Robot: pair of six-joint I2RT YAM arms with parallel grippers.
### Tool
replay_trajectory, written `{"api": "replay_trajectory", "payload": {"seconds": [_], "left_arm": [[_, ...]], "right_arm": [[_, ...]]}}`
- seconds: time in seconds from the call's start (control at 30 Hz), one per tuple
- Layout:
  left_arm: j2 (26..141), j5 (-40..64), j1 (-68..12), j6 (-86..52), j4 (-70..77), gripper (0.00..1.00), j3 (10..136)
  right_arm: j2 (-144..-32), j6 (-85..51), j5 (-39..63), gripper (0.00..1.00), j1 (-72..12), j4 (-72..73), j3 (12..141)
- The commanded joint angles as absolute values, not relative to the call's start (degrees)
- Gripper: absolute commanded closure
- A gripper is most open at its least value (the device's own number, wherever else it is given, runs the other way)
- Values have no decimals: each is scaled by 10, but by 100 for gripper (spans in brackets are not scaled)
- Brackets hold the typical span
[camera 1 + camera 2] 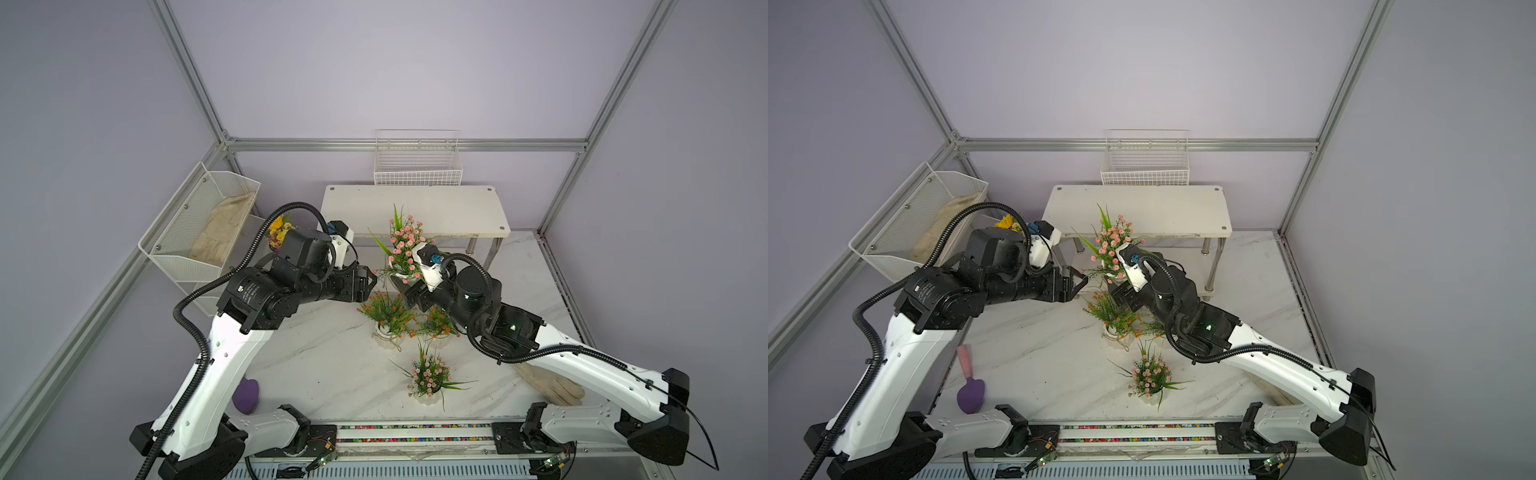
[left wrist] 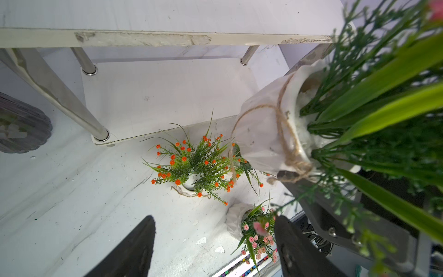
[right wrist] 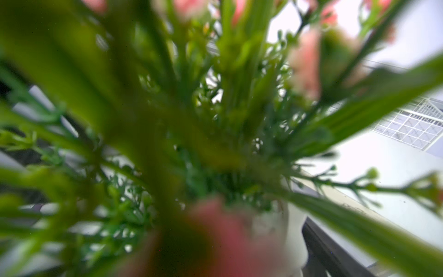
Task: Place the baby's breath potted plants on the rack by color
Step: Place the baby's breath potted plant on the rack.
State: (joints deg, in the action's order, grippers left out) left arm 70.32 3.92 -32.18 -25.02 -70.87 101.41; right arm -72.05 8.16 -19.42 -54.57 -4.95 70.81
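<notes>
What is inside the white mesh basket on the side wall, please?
A beige cloth, perhaps a glove, lies in the mesh basket; whatever is beneath it is covered.

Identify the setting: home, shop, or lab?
Most likely a robot lab test cell: an aluminium-profile frame with plain lilac panels encloses a marble-look tabletop, and a left arm and right arm are mounted along its front edge.
</notes>
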Motion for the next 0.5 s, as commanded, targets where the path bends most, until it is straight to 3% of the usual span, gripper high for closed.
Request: {"api": "replay_trajectory", "payload": {"seconds": [0.0, 0.47], "left_arm": [[677, 15, -317, -260, -682, 21, 985], [620, -3, -317, -259, -671, 19, 924]], "right_arm": [[-728, 76, -210, 42, -533, -26, 759], [-782, 76, -224, 40, -456, -74, 907]]}}
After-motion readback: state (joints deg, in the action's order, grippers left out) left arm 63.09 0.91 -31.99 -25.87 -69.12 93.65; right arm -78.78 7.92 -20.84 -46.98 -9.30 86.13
